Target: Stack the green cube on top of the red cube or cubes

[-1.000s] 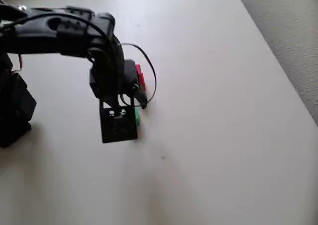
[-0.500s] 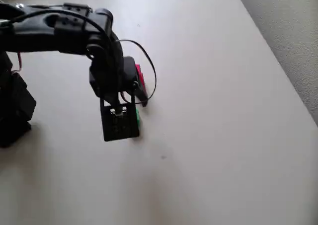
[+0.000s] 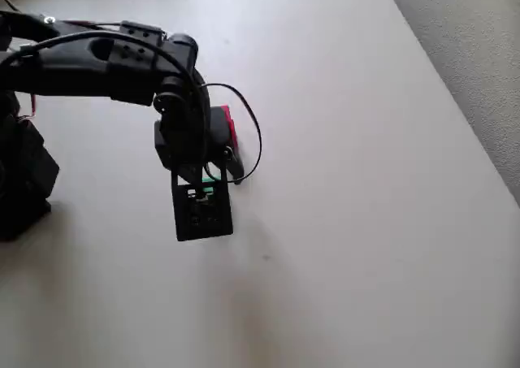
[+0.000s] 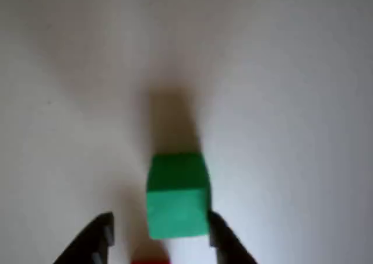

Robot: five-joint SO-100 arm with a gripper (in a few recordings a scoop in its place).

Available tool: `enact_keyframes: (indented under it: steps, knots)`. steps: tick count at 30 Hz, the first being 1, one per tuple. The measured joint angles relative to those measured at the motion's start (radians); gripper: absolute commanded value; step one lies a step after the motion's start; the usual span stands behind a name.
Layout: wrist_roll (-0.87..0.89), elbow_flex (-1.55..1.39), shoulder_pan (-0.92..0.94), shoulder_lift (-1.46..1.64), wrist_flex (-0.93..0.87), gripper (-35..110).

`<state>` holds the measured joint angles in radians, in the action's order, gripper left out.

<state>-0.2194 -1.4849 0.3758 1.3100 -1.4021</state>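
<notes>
A: Status of the green cube (image 4: pixel 177 195)?

B: In the wrist view it is seen on the pale counter (image 4: pixel 291 101), upright, just ahead of the fingers (image 4: pixel 217 232) and roughly centred in the gap. A red cube (image 4: pixel 150 260) is glimpsed as a sliver at the bottom edge, below the green one. In the overhead view only a strip of green (image 3: pixel 206 188) is seen under the wrist, with red (image 3: pixel 227 126) showing beside the arm, near it.

A: Fingers?

B: Spread wider than the cube, nothing held. The right tip looks close to the cube's lower corner; contact cannot be confirmed. Gripper (image 4: pixel 160 233) is still short of enclosing it.

A: Handling?

B: Judged light and rigid, matte faces, so decent friction is expected. Nothing fragile. It is likely to be pushed or spun if one tip lands first.

A: Where should it be taken?

B: On the two opposite side faces, mid-height, flat on the faces rather than on an edge. The cube looks slightly off-centre toward the right tip, so centring is advised before closing.

A: Red count?

B: Cannot be told; mostly hidden by the arm.
</notes>
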Motion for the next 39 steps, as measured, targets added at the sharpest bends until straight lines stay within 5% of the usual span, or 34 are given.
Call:
enact_keyframes:
  steps: [39]
  knots:
    - [-0.034, -0.083, 0.026, 0.06, 0.0, 9]
